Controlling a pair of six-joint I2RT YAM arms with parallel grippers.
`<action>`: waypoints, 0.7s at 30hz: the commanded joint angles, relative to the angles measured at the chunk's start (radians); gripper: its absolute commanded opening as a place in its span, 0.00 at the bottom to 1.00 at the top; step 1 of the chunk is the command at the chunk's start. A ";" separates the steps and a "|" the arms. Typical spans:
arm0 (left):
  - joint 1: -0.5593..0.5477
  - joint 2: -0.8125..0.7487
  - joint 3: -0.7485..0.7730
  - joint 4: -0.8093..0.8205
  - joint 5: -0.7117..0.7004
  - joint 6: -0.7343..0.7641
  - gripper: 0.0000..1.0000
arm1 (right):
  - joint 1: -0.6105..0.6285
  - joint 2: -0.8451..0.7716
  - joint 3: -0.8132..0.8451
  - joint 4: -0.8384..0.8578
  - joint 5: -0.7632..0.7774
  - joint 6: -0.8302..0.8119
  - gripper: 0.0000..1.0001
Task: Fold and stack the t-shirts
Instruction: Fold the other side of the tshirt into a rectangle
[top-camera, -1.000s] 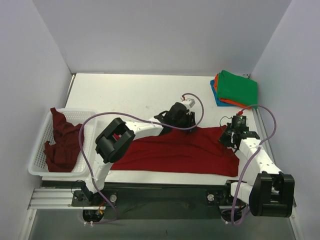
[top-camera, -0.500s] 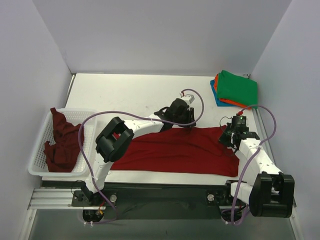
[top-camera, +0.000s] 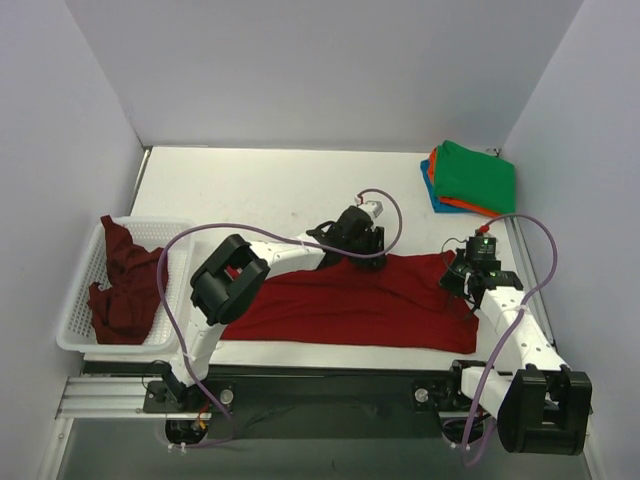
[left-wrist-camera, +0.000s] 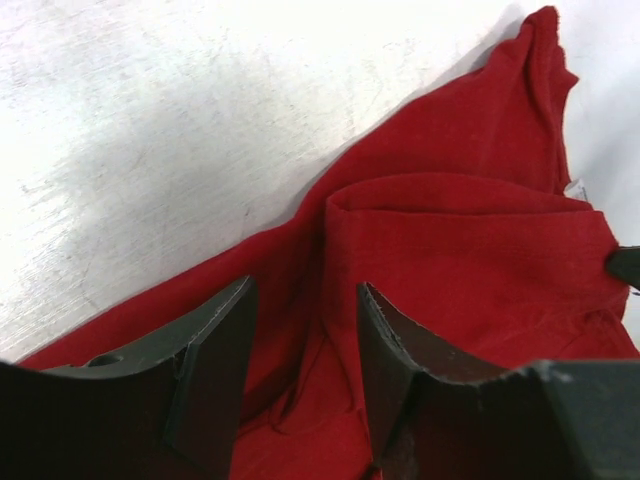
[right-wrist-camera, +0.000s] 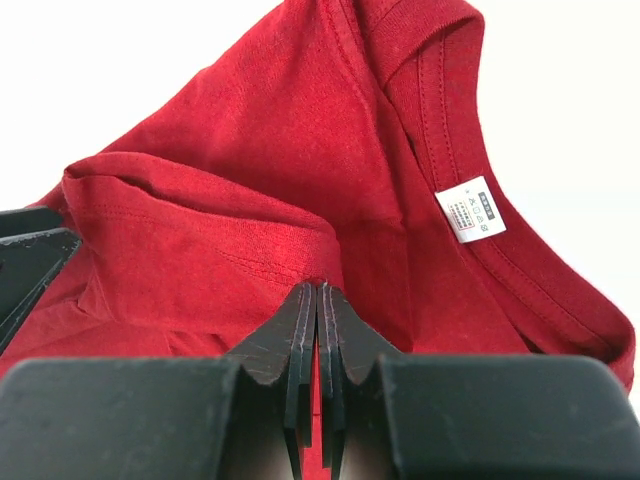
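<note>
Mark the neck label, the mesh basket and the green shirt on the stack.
neck label (right-wrist-camera: 470, 210): right wrist view, middle of the white tag, at the collar of the red t-shirt (right-wrist-camera: 250, 150).
white mesh basket (top-camera: 165, 232): top view, bare mesh at its far right corner.
green t-shirt (top-camera: 475, 178): top view, middle of its top face.

A white table (top-camera: 250, 190) stands enclosed by plain pale walls (top-camera: 330, 70).

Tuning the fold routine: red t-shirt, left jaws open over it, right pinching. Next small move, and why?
Probably lower the left gripper and close on the raised fold of the red t-shirt. Its jaws stand open over that fold, holding nothing, while the right gripper is shut on cloth near the collar label.
</note>
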 joint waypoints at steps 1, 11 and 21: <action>-0.001 -0.008 0.021 0.073 0.032 -0.011 0.55 | 0.010 -0.026 -0.009 -0.036 0.024 0.001 0.01; 0.000 0.061 0.091 0.073 0.064 -0.014 0.55 | 0.018 -0.063 -0.024 -0.055 0.022 -0.002 0.01; 0.000 0.061 0.095 0.119 0.092 -0.028 0.43 | 0.022 -0.089 -0.044 -0.059 0.025 0.001 0.01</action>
